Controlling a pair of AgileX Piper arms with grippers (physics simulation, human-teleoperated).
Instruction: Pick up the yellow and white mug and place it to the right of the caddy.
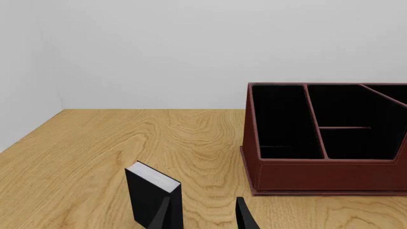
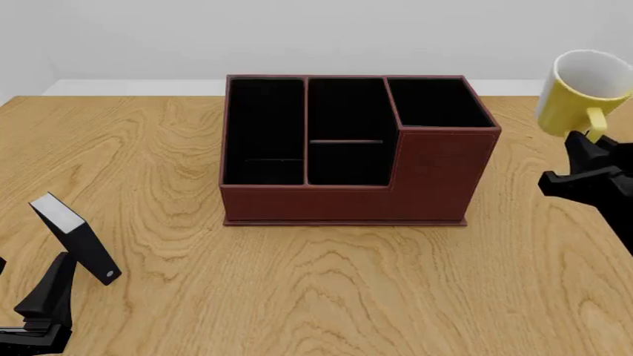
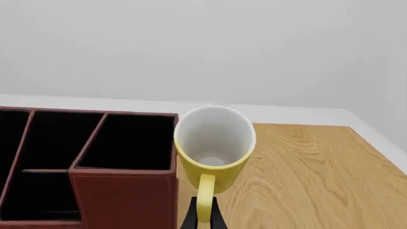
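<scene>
The yellow and white mug (image 2: pixel 583 93) is off the table at the far right, tilted so its white inside shows. My right gripper (image 2: pixel 591 142) is shut on its yellow handle. In the right wrist view the mug (image 3: pixel 215 143) hangs just beside the taller corner section of the caddy (image 3: pixel 121 195), and the gripper (image 3: pixel 203 220) pinches the handle. The dark reddish-brown caddy (image 2: pixel 346 200) stands mid-table with four black-lined compartments. My left gripper (image 2: pixel 28 280) is open and empty at the near left. It also shows in the left wrist view (image 1: pixel 207 220), with the caddy (image 1: pixel 318 174) ahead.
A small black-and-white book-like block (image 2: pixel 74 237) stands tilted on the wooden table (image 2: pixel 296 297), touching or just in front of one left fingertip; it also shows in the left wrist view (image 1: pixel 152 195). A white wall rises behind the table's far edge.
</scene>
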